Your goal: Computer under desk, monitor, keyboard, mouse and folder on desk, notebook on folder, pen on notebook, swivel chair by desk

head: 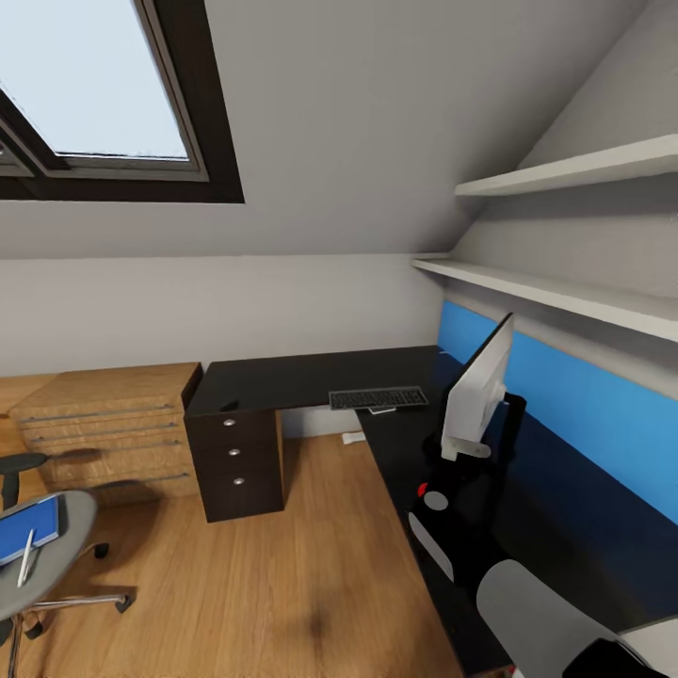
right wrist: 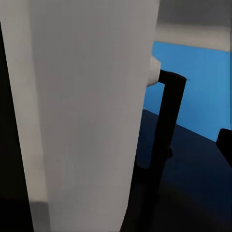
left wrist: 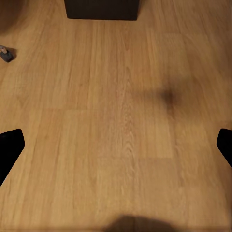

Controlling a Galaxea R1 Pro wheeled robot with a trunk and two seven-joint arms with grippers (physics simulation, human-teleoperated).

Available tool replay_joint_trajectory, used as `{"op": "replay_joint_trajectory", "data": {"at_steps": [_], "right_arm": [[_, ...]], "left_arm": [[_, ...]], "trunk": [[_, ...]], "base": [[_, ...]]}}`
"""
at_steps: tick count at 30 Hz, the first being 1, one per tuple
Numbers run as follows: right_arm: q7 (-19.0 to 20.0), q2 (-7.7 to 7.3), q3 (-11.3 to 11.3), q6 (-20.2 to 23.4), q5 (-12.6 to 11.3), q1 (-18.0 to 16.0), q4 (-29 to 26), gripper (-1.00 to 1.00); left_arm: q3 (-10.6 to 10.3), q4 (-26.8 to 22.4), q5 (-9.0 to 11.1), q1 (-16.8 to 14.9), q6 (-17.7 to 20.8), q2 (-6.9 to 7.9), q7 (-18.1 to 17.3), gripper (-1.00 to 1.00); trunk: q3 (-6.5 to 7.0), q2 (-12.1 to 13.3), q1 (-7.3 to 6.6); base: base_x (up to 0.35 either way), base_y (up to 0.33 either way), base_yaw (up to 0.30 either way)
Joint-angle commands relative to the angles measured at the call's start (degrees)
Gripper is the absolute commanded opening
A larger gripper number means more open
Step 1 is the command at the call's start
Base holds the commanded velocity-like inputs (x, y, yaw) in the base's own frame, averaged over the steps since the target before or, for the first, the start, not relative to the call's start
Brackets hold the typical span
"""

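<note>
The black L-shaped desk (head: 282, 377) carries the keyboard (head: 377, 398) and, turned edge-on, the white-backed monitor (head: 476, 391). My right arm (head: 537, 603) reaches to the monitor's rear. In the right wrist view the right gripper (right wrist: 116, 145) is open, with the monitor's back (right wrist: 87, 111) and black stand (right wrist: 166, 130) close in front and one fingertip (right wrist: 224, 145) showing. The grey swivel chair (head: 80, 527) at lower left holds the blue folder (head: 28, 529) and the pen (head: 26, 557). My left gripper (left wrist: 116, 145) hangs open over bare floor. The mouse is on the desk's left end; notebook and computer are out of view.
A wooden dresser (head: 113, 433) stands left of the desk's drawer unit (head: 235, 461), whose base (left wrist: 101, 8) also appears from the left wrist. Two white shelves (head: 565, 292) hang over the desk's right wing. A chair castor (left wrist: 6, 53) rests on the plank floor (head: 282, 584).
</note>
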Motion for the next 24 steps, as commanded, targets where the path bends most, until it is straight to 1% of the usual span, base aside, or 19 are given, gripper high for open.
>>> {"op": "replay_joint_trajectory", "data": {"at_steps": [1, 10, 18, 24], "right_arm": [[-0.30, -0.06, 0.40, -0.33, -0.63, -0.08, 0.01, 1.00], [-0.30, -0.06, 0.47, -0.33, -0.63, -0.08, 0.03, 1.00], [-0.30, 0.06, 0.47, -0.33, -0.63, -0.02, 0.03, 1.00], [-0.30, 0.11, 0.47, -0.33, -0.63, 0.00, 0.03, 1.00]], "left_arm": [[0.08, 0.03, 0.10, -0.04, -0.17, -0.02, -0.03, 1.00], [0.08, 0.03, 0.10, -0.04, -0.17, -0.02, 0.00, 1.00], [0.08, 0.03, 0.10, -0.04, -0.17, -0.02, 0.01, 1.00], [0.08, 0.03, 0.10, -0.04, -0.17, -0.02, -0.02, 1.00]], "trunk": [[-0.10, -0.08, 0.01], [-0.07, -0.08, 0.01], [0.20, -0.08, 0.01], [0.25, -0.08, 0.01]], "base": [[-0.035, -0.036, 0.000], [-0.008, -0.008, -0.003], [0.000, 0.000, -0.079], [0.000, 0.000, -0.021]]}}
